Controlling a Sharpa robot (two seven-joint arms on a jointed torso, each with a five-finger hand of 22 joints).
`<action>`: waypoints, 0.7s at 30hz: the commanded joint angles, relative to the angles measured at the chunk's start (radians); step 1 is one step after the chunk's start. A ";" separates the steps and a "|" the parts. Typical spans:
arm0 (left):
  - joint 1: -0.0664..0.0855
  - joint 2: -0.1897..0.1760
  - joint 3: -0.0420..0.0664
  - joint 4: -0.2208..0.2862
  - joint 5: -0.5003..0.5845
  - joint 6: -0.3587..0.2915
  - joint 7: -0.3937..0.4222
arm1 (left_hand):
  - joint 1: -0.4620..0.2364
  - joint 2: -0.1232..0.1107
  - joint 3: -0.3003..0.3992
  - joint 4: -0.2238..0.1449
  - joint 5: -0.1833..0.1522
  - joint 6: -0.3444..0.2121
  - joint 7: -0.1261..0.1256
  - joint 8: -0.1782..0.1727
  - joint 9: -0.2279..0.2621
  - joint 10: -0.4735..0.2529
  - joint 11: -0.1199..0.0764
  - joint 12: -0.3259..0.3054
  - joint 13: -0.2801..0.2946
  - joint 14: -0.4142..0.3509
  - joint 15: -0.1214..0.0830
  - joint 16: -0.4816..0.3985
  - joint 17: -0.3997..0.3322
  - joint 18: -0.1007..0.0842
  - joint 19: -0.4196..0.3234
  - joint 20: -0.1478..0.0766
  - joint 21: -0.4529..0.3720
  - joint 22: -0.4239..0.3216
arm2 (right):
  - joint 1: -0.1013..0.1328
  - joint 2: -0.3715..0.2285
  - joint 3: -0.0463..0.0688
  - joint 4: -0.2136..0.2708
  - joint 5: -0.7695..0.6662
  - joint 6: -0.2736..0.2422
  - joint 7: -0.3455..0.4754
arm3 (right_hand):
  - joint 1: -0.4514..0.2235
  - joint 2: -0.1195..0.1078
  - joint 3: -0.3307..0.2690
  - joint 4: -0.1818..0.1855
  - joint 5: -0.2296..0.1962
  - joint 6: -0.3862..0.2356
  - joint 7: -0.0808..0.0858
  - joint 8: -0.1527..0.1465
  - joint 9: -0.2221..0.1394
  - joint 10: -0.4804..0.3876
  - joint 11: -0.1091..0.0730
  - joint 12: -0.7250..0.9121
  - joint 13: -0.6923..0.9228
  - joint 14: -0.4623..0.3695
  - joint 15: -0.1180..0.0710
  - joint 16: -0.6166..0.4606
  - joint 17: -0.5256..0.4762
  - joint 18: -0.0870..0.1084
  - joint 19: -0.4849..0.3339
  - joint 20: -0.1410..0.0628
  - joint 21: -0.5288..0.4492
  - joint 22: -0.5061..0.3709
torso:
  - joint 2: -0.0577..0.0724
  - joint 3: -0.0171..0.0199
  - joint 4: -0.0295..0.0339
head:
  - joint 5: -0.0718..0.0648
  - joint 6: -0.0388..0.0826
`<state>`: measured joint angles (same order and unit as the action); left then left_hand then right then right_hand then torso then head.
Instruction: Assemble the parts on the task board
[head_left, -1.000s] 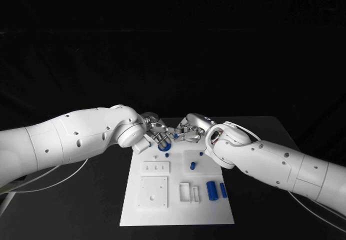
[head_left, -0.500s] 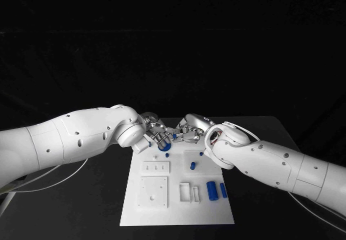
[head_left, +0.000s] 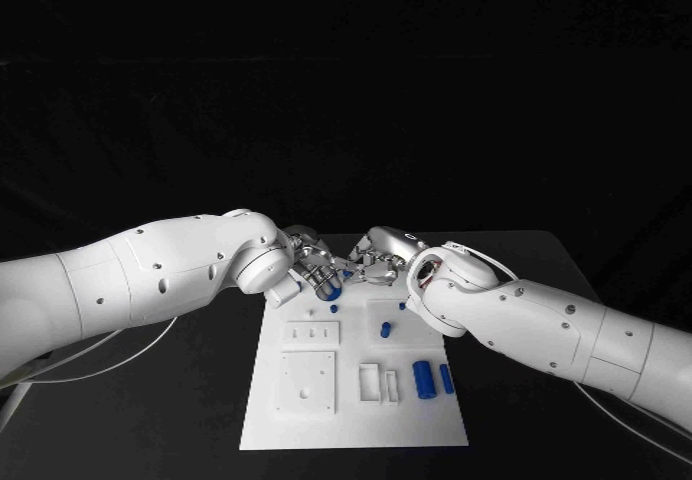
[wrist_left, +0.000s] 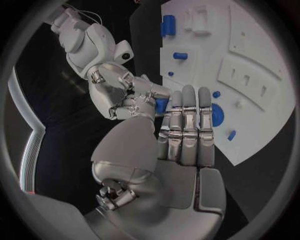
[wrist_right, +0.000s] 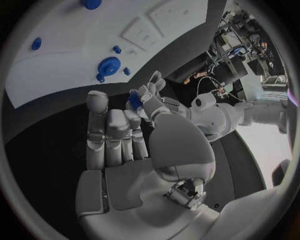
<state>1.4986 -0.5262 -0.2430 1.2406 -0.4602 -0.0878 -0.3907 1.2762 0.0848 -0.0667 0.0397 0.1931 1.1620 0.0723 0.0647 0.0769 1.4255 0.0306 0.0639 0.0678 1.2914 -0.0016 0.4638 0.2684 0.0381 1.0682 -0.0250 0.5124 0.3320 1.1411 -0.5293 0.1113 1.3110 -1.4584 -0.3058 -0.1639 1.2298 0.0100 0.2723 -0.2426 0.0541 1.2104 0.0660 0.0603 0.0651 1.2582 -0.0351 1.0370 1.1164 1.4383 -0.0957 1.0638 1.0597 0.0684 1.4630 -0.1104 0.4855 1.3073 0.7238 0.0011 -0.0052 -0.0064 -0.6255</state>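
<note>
The white task board (head_left: 353, 420) lies mid-table, and both hands meet above its far edge. My right hand (head_left: 378, 258) pinches a small blue part (wrist_left: 161, 106) at its fingertips. The left hand (head_left: 307, 262) holds its fingers straight and close together, and one finger's side lies against that part (wrist_right: 134, 100). Whether the left hand grips it too is unclear. A round blue disc (head_left: 329, 291) sits on the board just under the two hands; it is also visible as the disc (wrist_left: 215, 114) beyond the left hand's fingers (wrist_left: 184, 115).
Nearer the front, the board carries a thick blue cylinder (head_left: 424, 379), a slim blue pin (head_left: 446, 379) and a short blue peg (head_left: 385, 328). White raised blocks (head_left: 369, 380) and a square plate (head_left: 307, 381) stand on its near half. Black table surrounds the board.
The two hands have closed in a little on each other above the board's far edge. The small blue part has shifted slightly toward the left hand.
</note>
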 joint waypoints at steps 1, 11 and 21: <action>0.000 0.003 0.001 0.005 -0.004 0.028 0.005 | 0.022 0.005 0.007 -0.017 0.012 0.009 -0.001 0.000 0.003 0.001 -0.009 0.000 -0.002 0.000 -0.004 0.000 0.001 -0.008 0.002 -0.001 0.000 0.002 | 0.000 0.003 0.000 0.001 -0.012 0.015 0.001 | 0.004 -0.001 0.004 0.005 0.005 0.052 -0.020 0.002 0.001 0.003 -0.002 -0.007 0.001 0.008 0.001 0.004 0.002 -0.008 0.031 -0.006 -0.001 0.052 | 0.000 0.0001 0.0004 | -0.001 -0.001; -0.001 -0.002 0.001 0.006 -0.007 0.016 0.014 | 0.054 0.043 0.060 -0.061 0.062 0.030 -0.011 0.000 0.019 0.010 -0.014 -0.001 -0.003 0.001 -0.009 0.006 0.007 -0.007 -0.007 -0.006 0.019 0.022 | -0.001 0.003 0.000 -0.002 -0.012 0.022 0.003 | 0.004 -0.001 0.004 0.005 0.005 0.052 -0.020 0.002 0.001 0.003 -0.002 -0.007 0.001 0.008 0.001 0.004 0.002 -0.008 0.031 -0.006 -0.001 0.052 | -0.001 -0.0005 -0.0003 | -0.001 -0.001; -0.001 -0.006 0.001 0.007 -0.005 0.022 0.018 | -0.025 -0.003 0.254 -0.072 0.020 0.047 -0.020 0.001 0.087 0.029 -0.019 0.000 -0.002 0.002 -0.013 0.022 0.021 -0.008 -0.019 -0.010 0.042 0.048 | -0.003 0.000 -0.001 -0.005 -0.012 0.022 0.002 | 0.006 -0.001 0.007 0.005 0.005 0.052 -0.019 0.002 0.001 0.003 -0.002 -0.008 0.001 0.007 0.001 0.003 0.002 -0.008 0.030 -0.006 -0.002 0.052 | 0.000 -0.0001 -0.0004 | -0.001 -0.001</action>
<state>1.4969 -0.5312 -0.2424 1.2456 -0.4633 -0.0828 -0.3870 1.2603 0.0869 0.1747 -0.0249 0.2063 1.1827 0.0765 0.0611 0.1457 1.4476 0.0090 0.0639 0.0656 1.2916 -0.0088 0.4806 0.2884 0.0382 1.0539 -0.0322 0.5499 0.3790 1.1396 -0.5277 0.1104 1.3087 -1.4600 -0.2977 -0.1620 1.2361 0.0032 0.2749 -0.2398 0.0554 1.2162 0.0660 0.0608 0.0654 1.2599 -0.0334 1.0331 1.1164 1.4382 -0.0955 1.0638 1.0608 0.0685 1.4630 -0.1104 0.4855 1.3073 0.7231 0.0008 -0.0057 -0.0064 -0.6262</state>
